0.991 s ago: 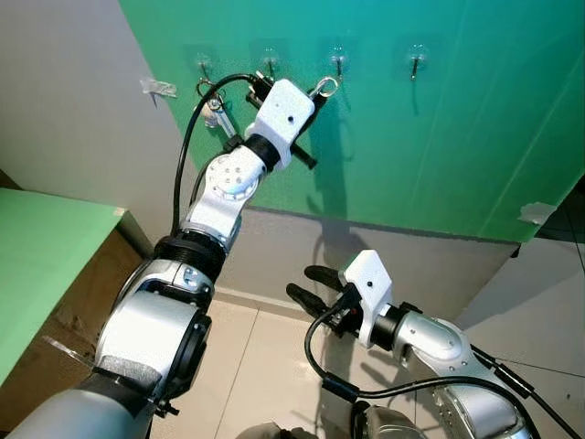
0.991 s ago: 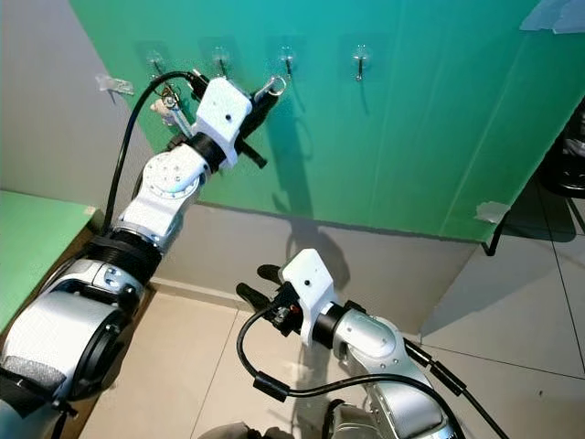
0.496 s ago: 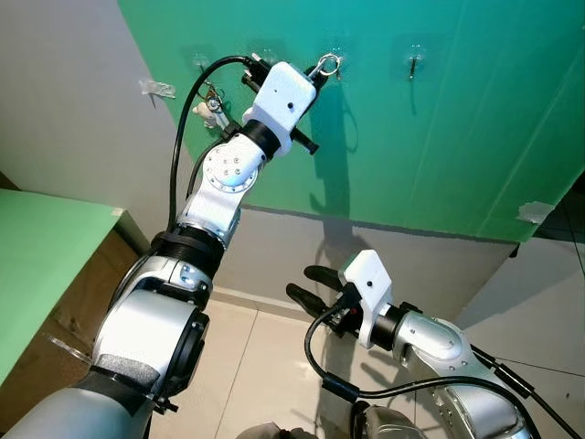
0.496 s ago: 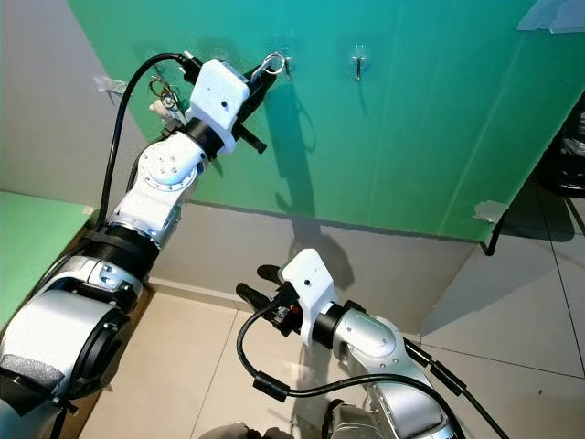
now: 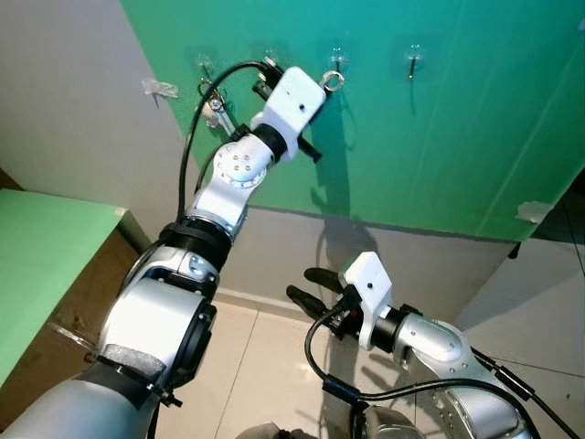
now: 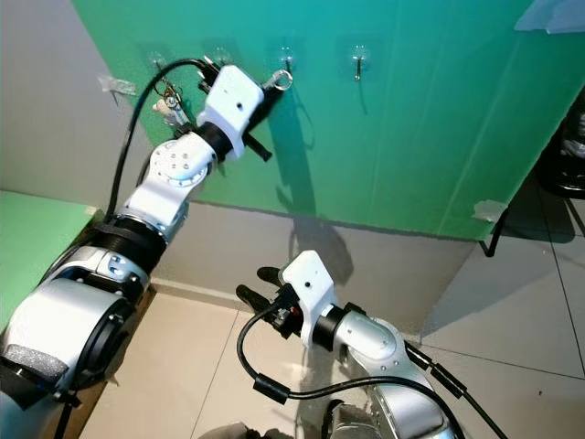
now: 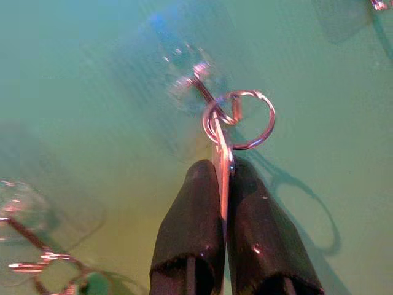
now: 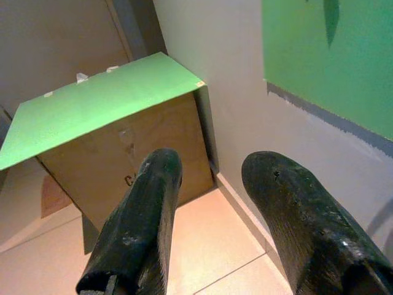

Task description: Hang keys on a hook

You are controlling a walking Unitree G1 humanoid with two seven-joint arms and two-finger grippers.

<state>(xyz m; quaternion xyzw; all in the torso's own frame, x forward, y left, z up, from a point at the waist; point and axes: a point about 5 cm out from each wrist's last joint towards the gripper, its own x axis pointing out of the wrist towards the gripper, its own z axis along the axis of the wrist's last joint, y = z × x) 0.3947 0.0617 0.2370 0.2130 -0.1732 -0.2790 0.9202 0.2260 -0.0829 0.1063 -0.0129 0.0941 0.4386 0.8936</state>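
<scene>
A green wall (image 5: pixel 457 137) carries clear hooks above a tiled floor (image 6: pixel 210 366). The left gripper (image 7: pixel 224 175) pinches a key (image 7: pixel 222 166), its ring (image 7: pixel 239 120) looped over the hook (image 7: pixel 206 86) just ahead. The right gripper (image 8: pixel 212 203), low, gapes wide toward a green-topped cabinet (image 8: pixel 98 110).

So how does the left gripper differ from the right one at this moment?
The left gripper is raised to the green wall; the right gripper sits low above the floor. The left's fingers are shut on a key with its ring at a hook; the right's fingers are open, holding nothing. Both have two black fingers.
</scene>
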